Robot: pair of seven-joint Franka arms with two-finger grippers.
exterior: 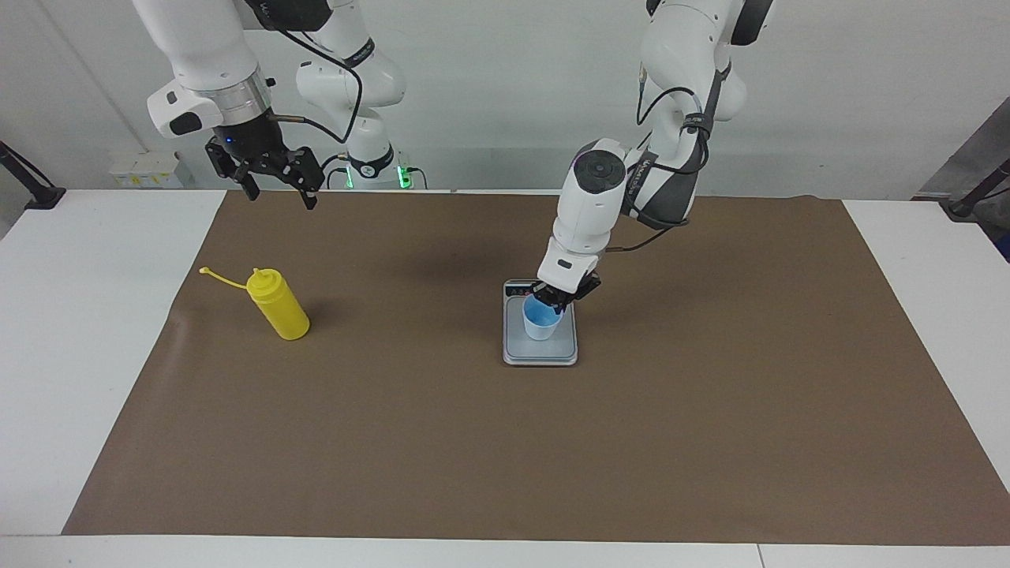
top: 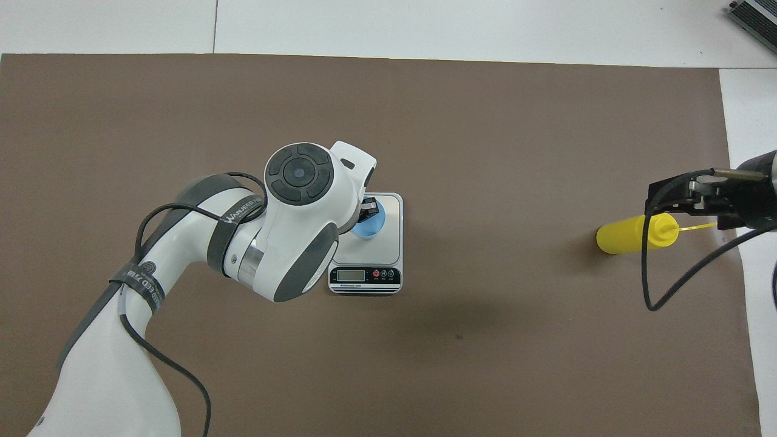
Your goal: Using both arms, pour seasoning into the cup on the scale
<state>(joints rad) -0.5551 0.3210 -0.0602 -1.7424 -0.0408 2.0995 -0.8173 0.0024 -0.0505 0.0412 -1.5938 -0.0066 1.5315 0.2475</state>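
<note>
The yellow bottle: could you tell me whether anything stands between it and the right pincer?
Nothing visible does. The right pincer hangs open in the air, and only bare brown mat surrounds the upright yellow bottle.

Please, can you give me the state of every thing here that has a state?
cup: upright on the scale, rim pinched by left gripper.
scale: flat on the mat.
seasoning bottle: standing, cap off, untouched.
right gripper: open, raised, waiting.

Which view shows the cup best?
The facing view: the cup stands whole on the scale, with the left gripper at its rim. Overhead, the left arm hides part of it.
</note>
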